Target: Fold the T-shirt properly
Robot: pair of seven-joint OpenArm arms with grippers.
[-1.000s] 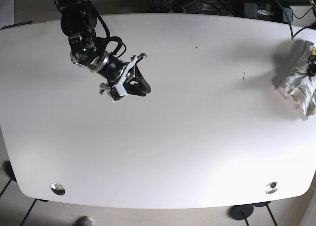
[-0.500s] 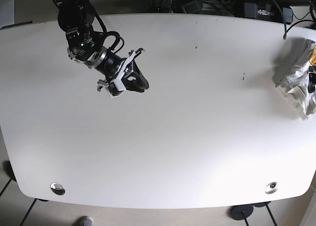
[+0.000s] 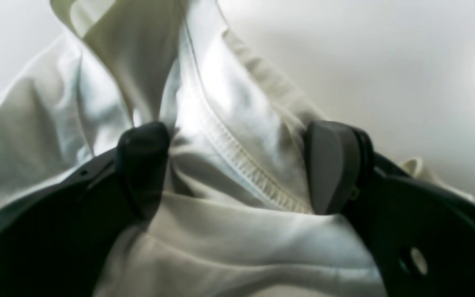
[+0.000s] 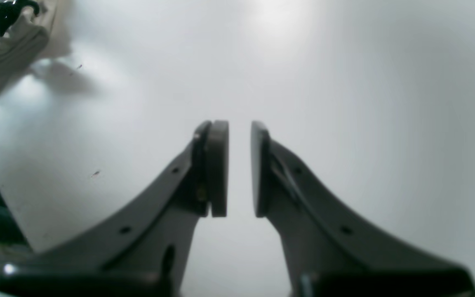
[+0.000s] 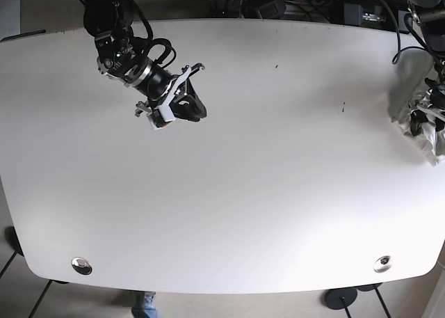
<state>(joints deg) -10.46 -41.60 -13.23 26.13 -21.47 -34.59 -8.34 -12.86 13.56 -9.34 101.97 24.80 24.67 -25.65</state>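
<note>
The white T-shirt [image 3: 237, 103] is bunched up at the table's far right edge [image 5: 421, 129]. My left gripper [image 3: 237, 169] has its black fingers on either side of a thick fold with a stitched hem but is still open; in the base view this gripper [image 5: 425, 116] is mostly buried in the cloth. My right gripper [image 4: 239, 169] hovers over bare table at the far left [image 5: 195, 112], its pads almost together with nothing between them. The shirt shows small in the top left corner of the right wrist view [image 4: 6, 41].
The white table [image 5: 278, 193] has rounded front corners with a metal fitting at each, left [image 5: 81, 265] and right [image 5: 382, 264]. Cables and electronics [image 5: 313, 1] lie behind the back edge. Small dark marks [image 5: 343, 108] dot the tabletop.
The shirt has shifted right and bunched tighter, partly leaving the base view, as the left arm came in over it. The right arm has drawn back slightly up and left.
</note>
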